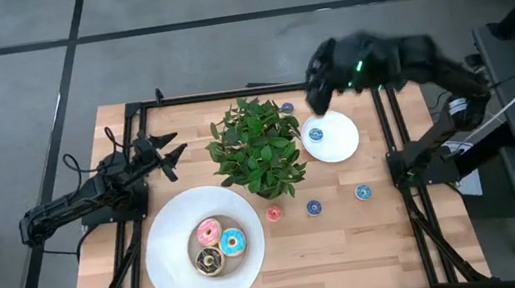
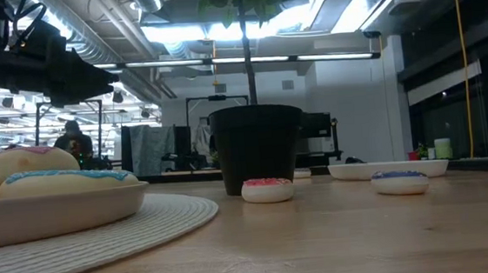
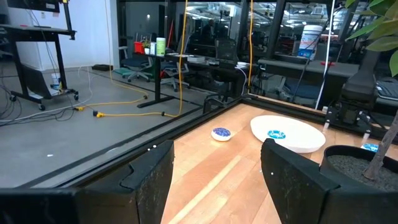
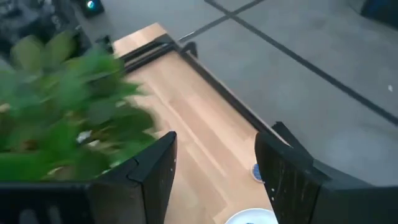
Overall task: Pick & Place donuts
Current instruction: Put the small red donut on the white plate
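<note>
Three larger donuts, pink (image 1: 209,232), light blue (image 1: 232,240) and chocolate (image 1: 209,262), lie on a beige plate on the big white round placemat. A tiny blue donut (image 1: 316,135) lies on the small white plate (image 1: 338,143). Tiny red (image 1: 273,212), blue (image 1: 314,208) and teal (image 1: 362,191) donuts lie on the table near the front, and another blue one (image 1: 287,108) lies by the far edge. My left gripper (image 1: 165,149) hangs open left of the plant. My right gripper (image 1: 315,85), blurred, is open above the far edge beside the small plate, holding nothing (image 4: 214,168).
A potted plant (image 1: 258,146) stands mid-table between the two arms, its dark pot (image 2: 256,149) behind the tiny red donut (image 2: 267,190). A black frame (image 1: 394,145) runs along the table's edges. Bare wood shows at the near right corner (image 1: 353,252).
</note>
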Robot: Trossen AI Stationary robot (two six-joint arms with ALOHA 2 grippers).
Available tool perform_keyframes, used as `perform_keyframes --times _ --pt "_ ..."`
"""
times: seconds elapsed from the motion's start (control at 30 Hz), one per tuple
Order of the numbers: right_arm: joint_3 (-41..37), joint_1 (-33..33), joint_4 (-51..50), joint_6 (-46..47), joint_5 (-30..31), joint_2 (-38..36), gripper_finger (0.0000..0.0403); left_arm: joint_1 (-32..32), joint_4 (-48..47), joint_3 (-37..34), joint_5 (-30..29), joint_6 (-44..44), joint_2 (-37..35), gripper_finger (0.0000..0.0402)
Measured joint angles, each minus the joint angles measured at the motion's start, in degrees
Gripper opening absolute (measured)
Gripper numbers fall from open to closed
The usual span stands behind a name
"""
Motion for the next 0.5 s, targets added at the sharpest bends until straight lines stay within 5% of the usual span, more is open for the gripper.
perform_keyframes --times 0.33,0.5 --pt "0.20 19.37 -9.58 11.86 16.46 5.55 0.0218 0.00 0.02 0.00 0.01 -0.01 0.00 0.0233" --pt "0.20 25.98 -17.71 20.27 18.31 5.76 0.0218 0.00 0.02 0.01 0.00 -0.01 -0.01 0.0233"
